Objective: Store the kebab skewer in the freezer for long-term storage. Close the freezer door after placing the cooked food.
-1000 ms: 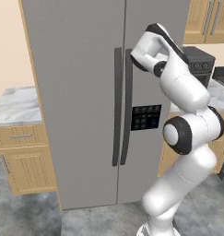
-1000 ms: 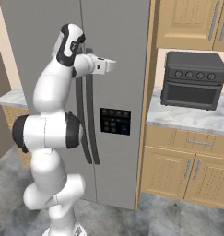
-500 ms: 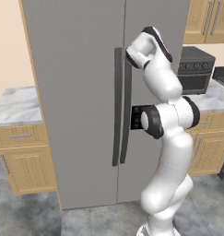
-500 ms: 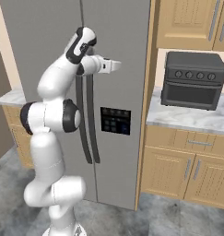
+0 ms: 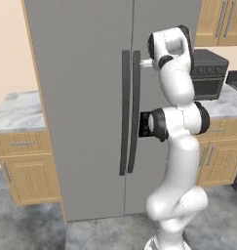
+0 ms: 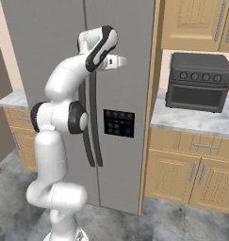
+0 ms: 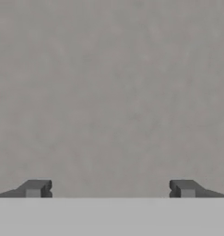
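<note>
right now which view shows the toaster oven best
The right base view: the toaster oven stands whole on the counter, knobs and door plain. In the left base view the arm hides its left part. The hand view faces flat grey.

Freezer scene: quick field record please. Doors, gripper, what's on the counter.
freezer: both doors shut
freezer door: shut, dark vertical handle untouched
gripper: open, empty, facing bare grey door panel close up
arm: raised, hand at upper door height beside the handles
toaster oven: on the counter to the right of the freezer
task stage: door not yet opened
</note>
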